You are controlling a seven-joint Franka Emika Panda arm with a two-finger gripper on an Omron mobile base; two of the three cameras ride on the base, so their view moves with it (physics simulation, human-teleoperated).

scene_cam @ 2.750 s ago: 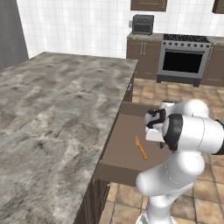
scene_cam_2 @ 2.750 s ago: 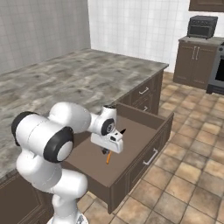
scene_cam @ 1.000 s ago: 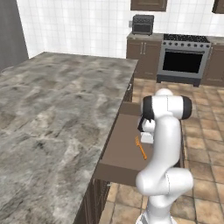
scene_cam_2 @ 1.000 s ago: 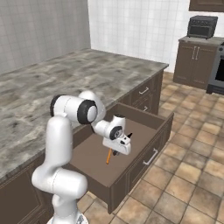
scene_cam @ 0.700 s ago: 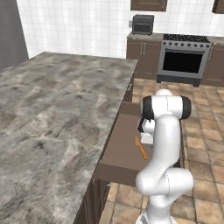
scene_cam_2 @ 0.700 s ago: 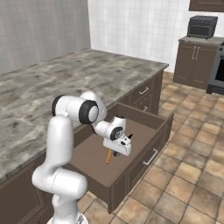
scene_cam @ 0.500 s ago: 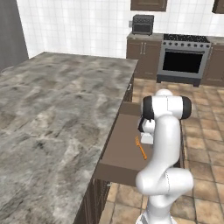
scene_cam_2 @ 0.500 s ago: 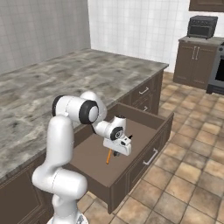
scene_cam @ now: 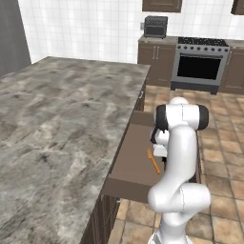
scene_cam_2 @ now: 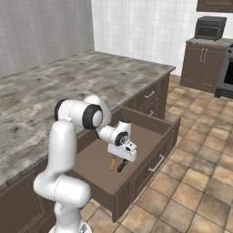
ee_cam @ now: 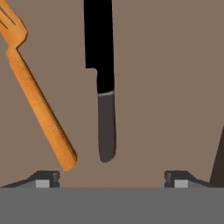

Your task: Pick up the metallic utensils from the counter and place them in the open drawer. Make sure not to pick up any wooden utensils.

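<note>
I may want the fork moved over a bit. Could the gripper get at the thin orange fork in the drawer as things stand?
Probably yes: the gripper hangs open just above the black knife, and the thin orange fork lies bare on the drawer floor beside it.

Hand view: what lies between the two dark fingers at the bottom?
In the hand view, the grey handle end of the slim black knife lies between the open fingers, on the bare brown drawer floor, untouched.

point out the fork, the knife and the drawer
fork [ee_cam: 39,109], hand view, middle of the orange handle
knife [ee_cam: 106,127], hand view, on the grey handle
drawer [scene_cam_2: 150,166], right base view, on the front panel
</note>
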